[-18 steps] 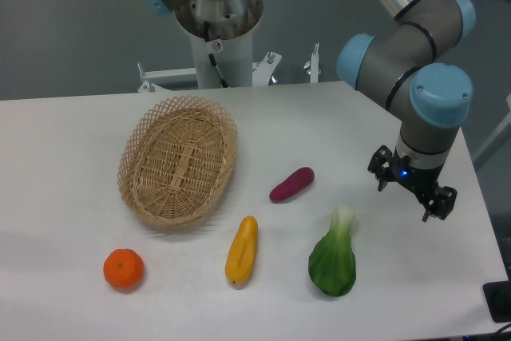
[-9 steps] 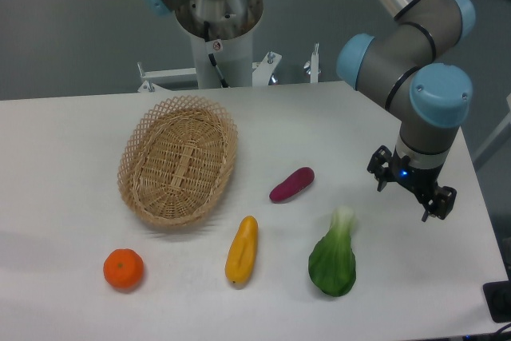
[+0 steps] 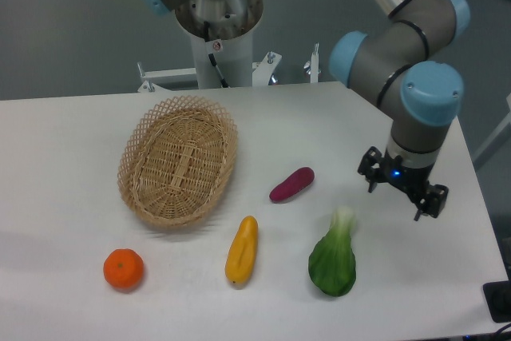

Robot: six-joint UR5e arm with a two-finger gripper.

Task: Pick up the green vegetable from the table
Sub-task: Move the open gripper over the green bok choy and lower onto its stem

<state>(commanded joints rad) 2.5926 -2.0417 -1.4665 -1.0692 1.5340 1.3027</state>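
Desk (image 3: 72, 157), white: green vegetable (image 3: 333, 257) lying near-right, pale stem end pointing far; tool (image 3: 402, 193), fingers spread wide and empty, hovering just right and beyond it; best brought over the broad leafy body, fingers straddling its width before descending.

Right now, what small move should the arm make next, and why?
Probably shift the hand toward the camera and leftward until it is over the green vegetable. The hand hangs empty up and to the right of it, and the vegetable lies untouched on the table.
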